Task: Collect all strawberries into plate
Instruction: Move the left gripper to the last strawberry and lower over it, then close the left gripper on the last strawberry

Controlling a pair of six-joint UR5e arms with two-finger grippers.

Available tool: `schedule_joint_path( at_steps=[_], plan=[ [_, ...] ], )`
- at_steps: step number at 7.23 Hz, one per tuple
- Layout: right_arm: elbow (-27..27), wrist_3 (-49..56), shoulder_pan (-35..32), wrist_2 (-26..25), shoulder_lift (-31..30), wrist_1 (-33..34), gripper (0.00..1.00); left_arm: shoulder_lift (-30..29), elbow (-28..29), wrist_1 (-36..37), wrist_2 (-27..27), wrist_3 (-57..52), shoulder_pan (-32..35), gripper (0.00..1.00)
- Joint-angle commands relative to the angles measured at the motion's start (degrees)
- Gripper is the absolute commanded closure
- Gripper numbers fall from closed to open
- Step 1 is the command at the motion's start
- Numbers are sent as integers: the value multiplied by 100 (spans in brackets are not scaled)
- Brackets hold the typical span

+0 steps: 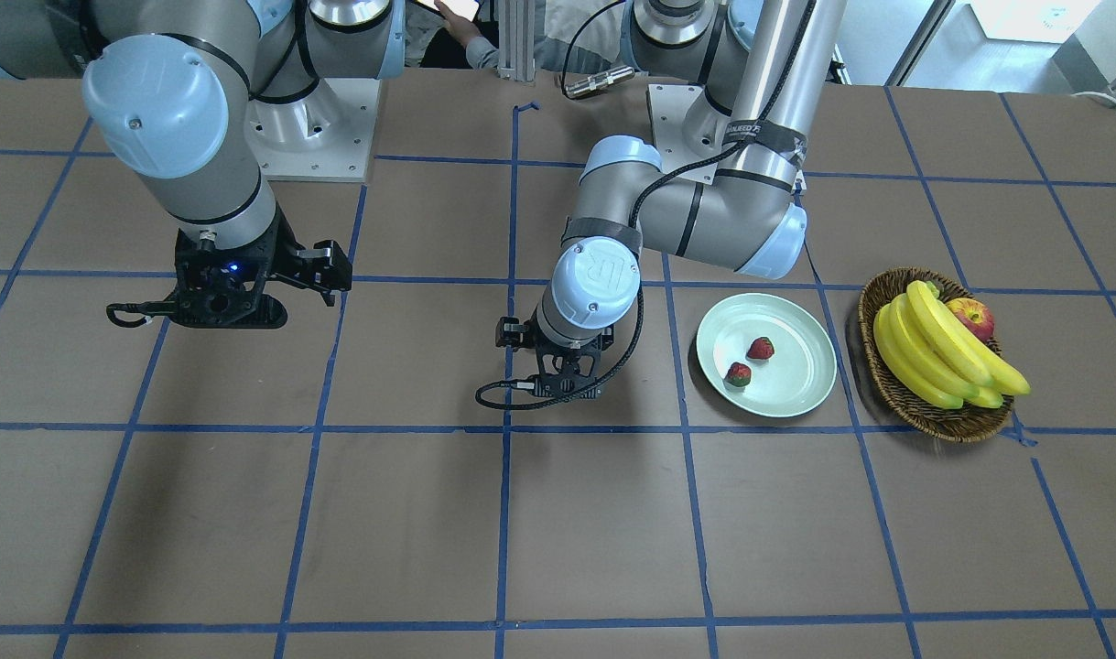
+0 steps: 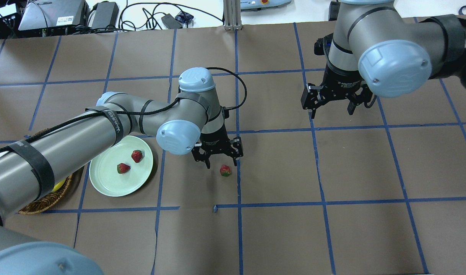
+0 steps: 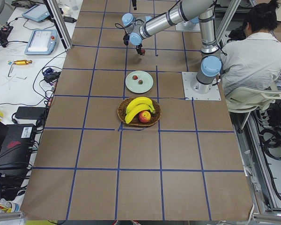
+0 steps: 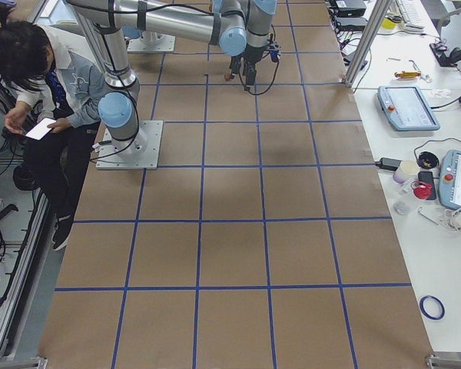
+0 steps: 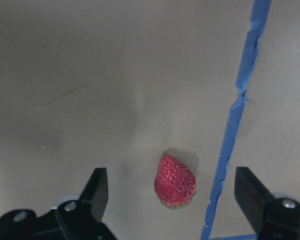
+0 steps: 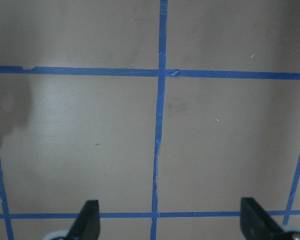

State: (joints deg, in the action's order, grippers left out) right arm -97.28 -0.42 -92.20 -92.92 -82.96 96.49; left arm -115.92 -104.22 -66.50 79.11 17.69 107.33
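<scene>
One strawberry (image 5: 175, 181), cap toward left pincer (image 5: 169, 171)

We watch the table (image 2: 278, 229) from behind, opposite and both ends; wrist cameras look down closely. Overhead and front share the plate (image 2: 110, 183).

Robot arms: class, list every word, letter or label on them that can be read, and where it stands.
"R": on the blue joint cap of the left arm.
White print on that arm's black strap: too blurred to read.
White label on the right gripper: too small to read.
</scene>
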Motion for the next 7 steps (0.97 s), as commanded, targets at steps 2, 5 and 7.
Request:
schedule_joint_path(
  at_steps=[2, 5, 7],
  plan=[
    [-2, 16, 0, 2, 8, 19, 0, -45, -81, -12, -1, 506, 68, 37],
    [-2, 95, 9, 2, 8, 27, 0, -27, -55, -21, 16, 490, 69, 100],
    [-2, 86, 9, 2, 8, 27, 0, 139, -28, -21, 69, 472, 51, 100]
  ],
)
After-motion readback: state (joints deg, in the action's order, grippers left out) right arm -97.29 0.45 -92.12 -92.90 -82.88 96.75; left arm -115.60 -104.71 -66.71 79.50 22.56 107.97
